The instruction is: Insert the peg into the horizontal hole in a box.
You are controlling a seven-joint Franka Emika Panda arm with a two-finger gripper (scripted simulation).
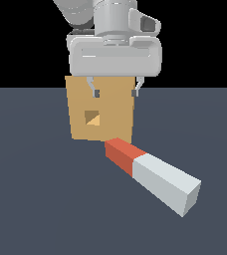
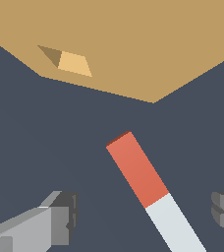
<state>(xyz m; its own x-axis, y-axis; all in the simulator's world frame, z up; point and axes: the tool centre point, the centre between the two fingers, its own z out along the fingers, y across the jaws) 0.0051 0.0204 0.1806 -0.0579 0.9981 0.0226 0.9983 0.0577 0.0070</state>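
The peg (image 1: 153, 174) lies flat on the dark floor, its short red end (image 1: 119, 154) nearest the box and its longer pale part (image 1: 168, 185) running toward the exterior view's right. The tan box (image 1: 101, 112) stands upright behind it, and the small square hole (image 1: 91, 117) shows in its face. My gripper (image 1: 115, 92) hangs open high above the floor in front of the box's top, holding nothing. In the wrist view the peg (image 2: 151, 189) lies between my two fingertips (image 2: 65, 216), and the box (image 2: 133, 44) with its hole (image 2: 70, 61) lies beyond.
Only the flat dark grey floor (image 1: 36, 199) surrounds the peg and the box. Above the floor's far edge the background is black.
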